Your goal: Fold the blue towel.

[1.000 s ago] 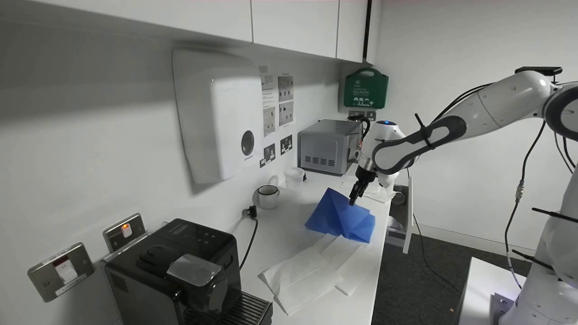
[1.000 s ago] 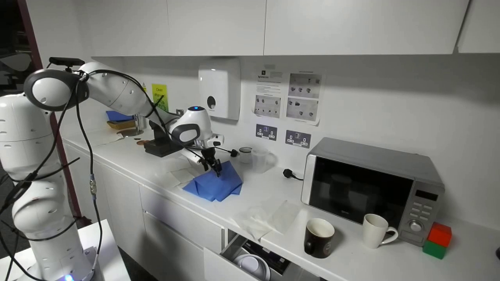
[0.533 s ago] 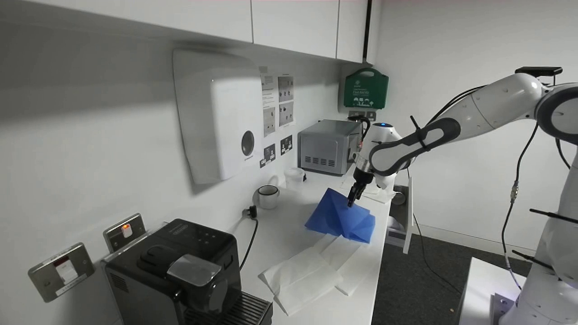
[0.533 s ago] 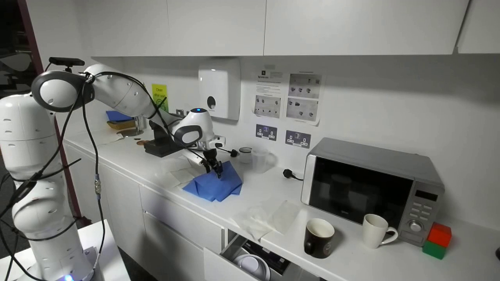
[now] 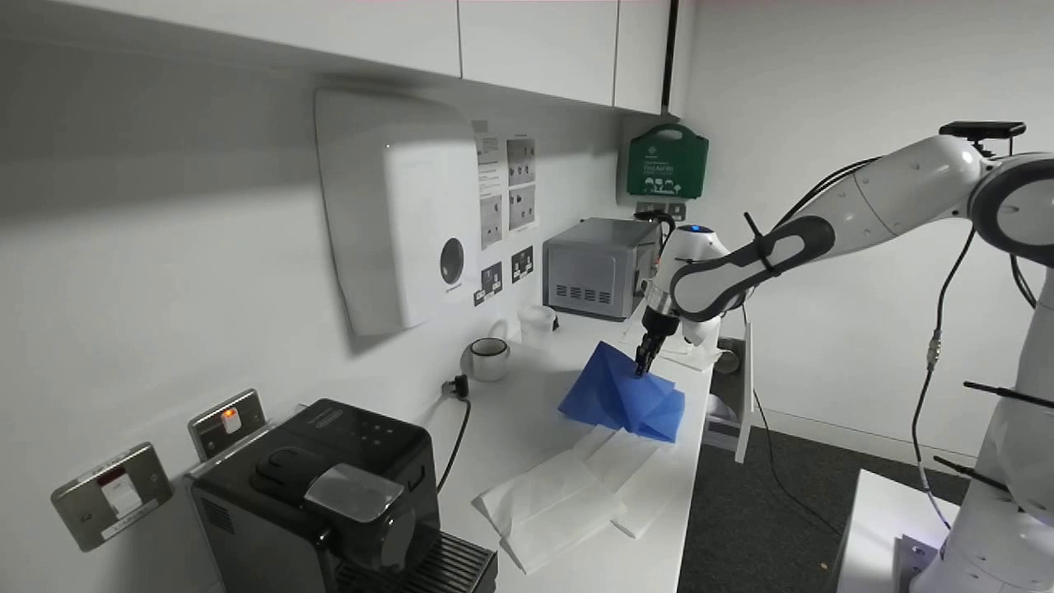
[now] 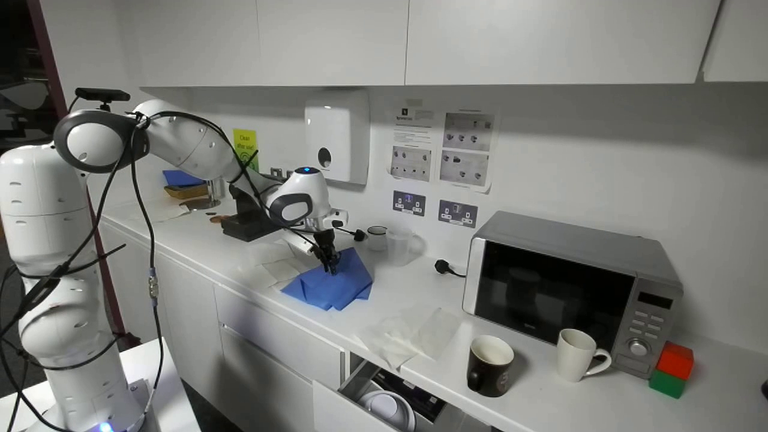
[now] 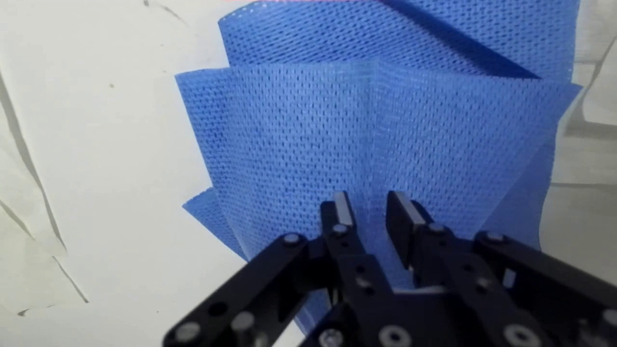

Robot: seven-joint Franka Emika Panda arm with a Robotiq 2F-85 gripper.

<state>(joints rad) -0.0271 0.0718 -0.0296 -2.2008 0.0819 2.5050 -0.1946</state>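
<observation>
The blue towel (image 7: 299, 130) lies partly folded on the white counter in both exterior views, with uneven layers and corners sticking out. My gripper (image 7: 366, 195) points down onto the middle of its upper layer, the fingertips at or very near the cloth. A gap still separates the two fingers (image 7: 343, 209), and a soft crease of the towel runs up between them; no cloth is seen pinched. In an exterior view the gripper (image 5: 641, 371) stands over the towel (image 5: 613, 395), and the same shows in an exterior view, where the gripper (image 6: 331, 270) covers part of the towel (image 6: 327, 291).
White paper sheets (image 5: 560, 502) lie beside the towel, near a black coffee machine (image 5: 329, 486). A white mug (image 5: 489, 360) and a clear jug (image 6: 399, 246) stand by the wall. The microwave (image 6: 570, 282), a dark mug (image 6: 490, 366) and an open drawer (image 6: 384, 402) are farther along.
The fingers have come closer together over the towel. My arm has shifted slightly, with the gripper a little lower. The towel's edges have moved very slightly.
</observation>
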